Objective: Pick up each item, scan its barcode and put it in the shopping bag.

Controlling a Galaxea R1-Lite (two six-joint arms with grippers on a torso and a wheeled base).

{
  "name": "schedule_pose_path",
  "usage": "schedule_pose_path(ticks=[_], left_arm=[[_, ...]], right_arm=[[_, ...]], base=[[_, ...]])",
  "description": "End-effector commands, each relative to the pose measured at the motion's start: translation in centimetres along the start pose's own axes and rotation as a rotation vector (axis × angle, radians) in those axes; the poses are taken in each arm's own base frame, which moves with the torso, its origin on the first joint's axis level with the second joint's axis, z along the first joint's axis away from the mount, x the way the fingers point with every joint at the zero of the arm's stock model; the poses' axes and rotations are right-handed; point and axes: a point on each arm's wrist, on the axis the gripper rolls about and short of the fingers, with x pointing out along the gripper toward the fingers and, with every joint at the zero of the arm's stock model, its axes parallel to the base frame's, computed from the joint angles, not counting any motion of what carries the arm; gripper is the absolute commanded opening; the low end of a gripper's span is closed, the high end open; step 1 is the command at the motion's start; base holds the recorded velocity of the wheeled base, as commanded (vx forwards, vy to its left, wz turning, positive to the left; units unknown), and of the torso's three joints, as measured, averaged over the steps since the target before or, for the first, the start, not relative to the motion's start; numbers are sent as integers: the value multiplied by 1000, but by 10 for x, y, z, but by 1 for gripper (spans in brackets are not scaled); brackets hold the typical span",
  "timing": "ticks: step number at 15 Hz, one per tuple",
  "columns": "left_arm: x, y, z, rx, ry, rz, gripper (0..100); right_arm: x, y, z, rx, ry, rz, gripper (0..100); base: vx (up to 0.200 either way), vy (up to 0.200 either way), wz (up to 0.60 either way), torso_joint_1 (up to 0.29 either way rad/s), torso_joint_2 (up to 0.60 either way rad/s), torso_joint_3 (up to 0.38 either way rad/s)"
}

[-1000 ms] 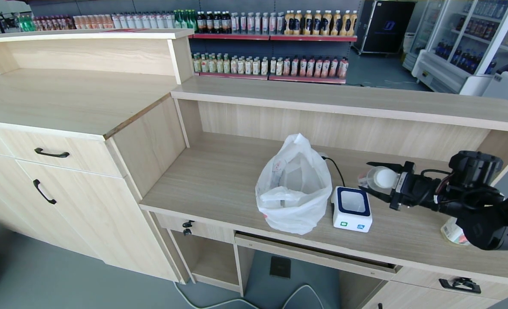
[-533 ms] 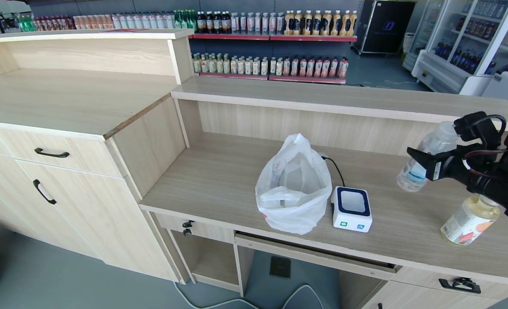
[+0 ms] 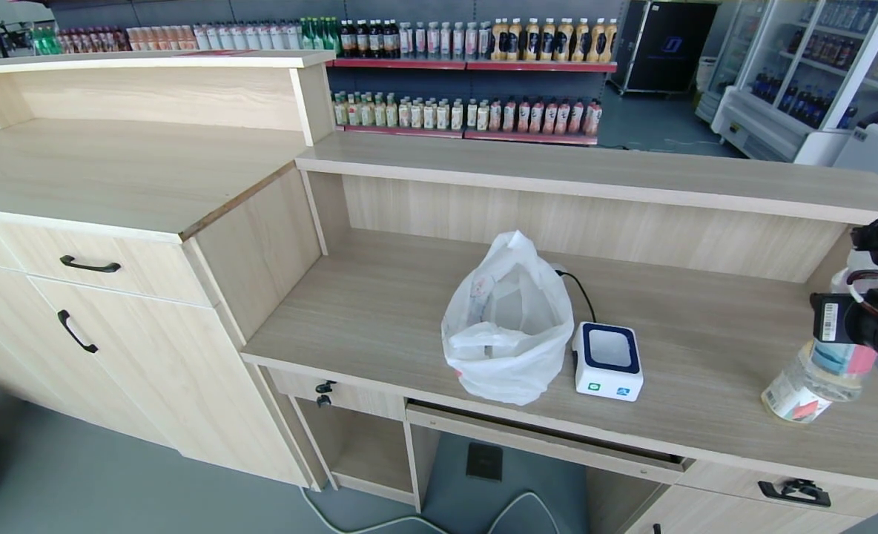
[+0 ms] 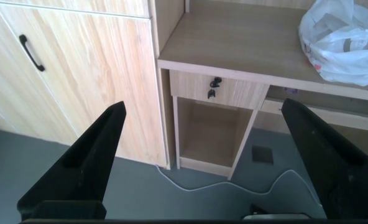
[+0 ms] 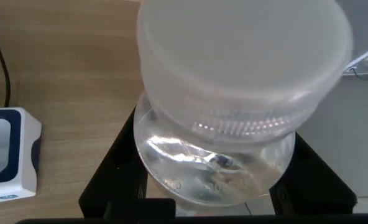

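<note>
Above the counter (image 3: 380, 297), right pincer (image 5: 216, 186) has swung its bottle (image 5: 240, 74) rightward.

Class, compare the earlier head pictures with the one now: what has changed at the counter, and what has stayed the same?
The right gripper, shut on the clear bottle throughout, drew back from beside the scanner toward the robot's right, turning the bottle from lying sideways to roughly upright. The shopping bag and scanner stayed put.

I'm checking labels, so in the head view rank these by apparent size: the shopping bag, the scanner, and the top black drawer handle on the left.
1. shopping bag
2. scanner
3. drawer handle, thin and clearly smallest
</note>
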Motion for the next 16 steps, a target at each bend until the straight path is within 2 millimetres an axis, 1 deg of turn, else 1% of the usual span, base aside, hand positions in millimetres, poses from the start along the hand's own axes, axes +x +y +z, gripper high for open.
schedule_pose_path(ticks=[1, 4, 7, 8, 9, 10, 11, 13, 15, 16], left_arm=[[0, 0, 0, 0, 0, 0, 100], [0, 0, 0, 0, 0, 0, 100], [0, 0, 0, 0, 0, 0, 100], [0, 0, 0, 0, 0, 0, 100], [0, 0, 0, 0, 0, 0, 100], [0, 0, 0, 0, 0, 0, 100], [0, 0, 0, 0, 1, 0, 100], [0, 0, 0, 0, 0, 0, 100], [0, 0, 0, 0, 0, 0, 100], [0, 0, 0, 0, 0, 0, 100]], right_arm=[[-5, -2, 2, -6, -12, -6, 0], [-5, 0, 3, -25, -15, 1, 0], [-7, 11, 8, -22, -49, 43, 0], [-5, 17, 13, -21, -81, 55, 0], [-3, 19, 17, -29, -95, 58, 0], [7, 24, 27, -34, -143, 59, 0], [15, 32, 35, -8, -213, 110, 0], [34, 46, 41, 12, -303, 227, 0], [58, 68, 40, 77, -360, 319, 0], [70, 80, 35, 110, -384, 371, 0]], base=[[0, 0, 0, 0, 0, 0], [0, 0, 0, 0, 0, 0], [0, 0, 600, 4, 2, 4], [0, 0, 600, 2, -2, 7], [0, 0, 600, 2, 2, 7], [0, 0, 600, 7, 2, -2], [0, 0, 0, 0, 0, 0], [0, 0, 0, 0, 0, 0], [0, 0, 0, 0, 0, 0], [0, 0, 0, 0, 0, 0]])
